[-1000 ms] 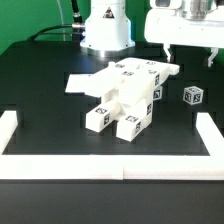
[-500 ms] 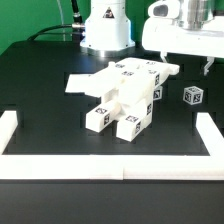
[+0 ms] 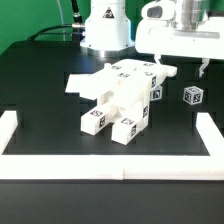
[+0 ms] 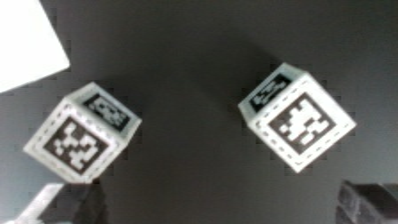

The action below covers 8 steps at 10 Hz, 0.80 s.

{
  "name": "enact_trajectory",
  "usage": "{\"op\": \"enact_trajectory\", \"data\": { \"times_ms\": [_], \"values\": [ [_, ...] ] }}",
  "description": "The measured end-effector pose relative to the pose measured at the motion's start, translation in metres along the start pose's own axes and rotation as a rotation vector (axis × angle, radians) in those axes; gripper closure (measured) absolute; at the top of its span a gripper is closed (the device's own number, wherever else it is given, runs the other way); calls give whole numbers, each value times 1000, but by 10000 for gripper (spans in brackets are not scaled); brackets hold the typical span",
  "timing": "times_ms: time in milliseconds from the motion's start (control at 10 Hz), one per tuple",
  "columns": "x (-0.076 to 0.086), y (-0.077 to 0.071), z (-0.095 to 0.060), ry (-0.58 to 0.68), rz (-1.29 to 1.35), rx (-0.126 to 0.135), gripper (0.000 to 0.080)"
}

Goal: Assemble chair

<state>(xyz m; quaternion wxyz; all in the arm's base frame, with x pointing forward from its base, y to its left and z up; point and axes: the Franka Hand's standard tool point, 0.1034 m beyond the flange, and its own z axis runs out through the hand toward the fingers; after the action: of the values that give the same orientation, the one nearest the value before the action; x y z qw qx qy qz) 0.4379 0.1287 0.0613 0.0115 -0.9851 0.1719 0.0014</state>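
The claw (image 3: 183, 64) hangs spread and empty over the far side of the worktop (image 3: 40, 100), a loose tagged block (image 3: 192, 96) just below it, while the part-built chair (image 3: 122, 98) lies toward the exterior view's left, its long axis slanting from near-left to far-right.

Pincer (image 3: 184, 62) aloft, jaws wide apart.

glossy white arm (image 3: 107, 28), black cable (image 3: 74, 12)
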Motion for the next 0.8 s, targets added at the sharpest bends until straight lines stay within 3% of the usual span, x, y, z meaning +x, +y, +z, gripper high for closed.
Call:
{"op": "enact_trajectory", "data": {
  "times_ms": [300, 800],
  "values": [
    [19, 5, -4, 6, -42, 3, 150],
    [37, 15, -4, 17, -66, 5, 150]
  ]
}}
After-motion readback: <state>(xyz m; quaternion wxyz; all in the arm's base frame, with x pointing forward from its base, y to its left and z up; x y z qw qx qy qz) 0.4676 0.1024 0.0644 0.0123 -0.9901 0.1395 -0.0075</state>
